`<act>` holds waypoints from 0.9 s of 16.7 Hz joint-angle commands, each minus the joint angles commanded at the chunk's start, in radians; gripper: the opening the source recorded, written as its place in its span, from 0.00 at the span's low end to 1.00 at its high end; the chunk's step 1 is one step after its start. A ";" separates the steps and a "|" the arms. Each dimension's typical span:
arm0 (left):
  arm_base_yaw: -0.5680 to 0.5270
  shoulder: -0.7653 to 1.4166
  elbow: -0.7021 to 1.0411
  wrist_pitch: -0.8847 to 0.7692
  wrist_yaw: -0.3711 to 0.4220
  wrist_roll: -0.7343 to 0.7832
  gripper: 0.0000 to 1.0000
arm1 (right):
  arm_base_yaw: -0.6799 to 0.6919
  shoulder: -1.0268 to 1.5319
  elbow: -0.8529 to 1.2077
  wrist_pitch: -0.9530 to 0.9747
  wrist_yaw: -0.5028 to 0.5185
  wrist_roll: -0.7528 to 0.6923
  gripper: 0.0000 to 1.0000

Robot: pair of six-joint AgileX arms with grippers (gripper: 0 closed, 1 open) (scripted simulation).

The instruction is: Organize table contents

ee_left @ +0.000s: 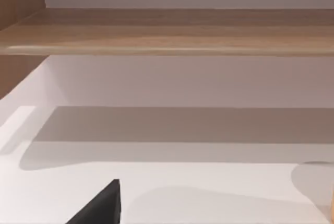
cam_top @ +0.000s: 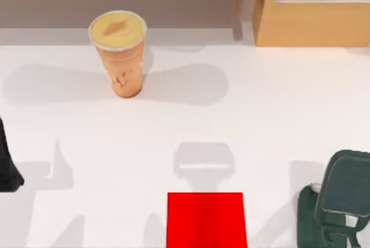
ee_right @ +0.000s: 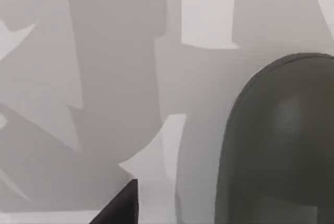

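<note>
No step was yet in hand: the cup stood alone far-left on the table, a grasp seemed next, and either hand's spread could not be told.

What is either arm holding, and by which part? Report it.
Cannot be told. The cup stands free on the table; the left arm sits at the table's left edge, away from it.

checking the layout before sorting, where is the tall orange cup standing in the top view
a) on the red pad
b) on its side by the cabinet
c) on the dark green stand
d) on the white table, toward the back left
d, the cup stands upright on the white table, far from the red pad and green stand.
</note>
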 joint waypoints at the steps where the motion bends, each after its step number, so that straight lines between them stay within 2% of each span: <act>1: 0.000 0.000 0.000 0.000 0.000 0.000 1.00 | 0.000 0.000 0.000 0.000 0.000 0.000 0.02; 9: 0.000 0.000 0.000 0.000 0.000 0.000 1.00 | 0.000 0.000 0.000 0.000 0.000 0.000 0.00; 15: 0.000 0.000 0.000 0.000 0.000 0.000 1.00 | 0.001 -0.061 0.087 -0.150 -0.007 0.009 0.00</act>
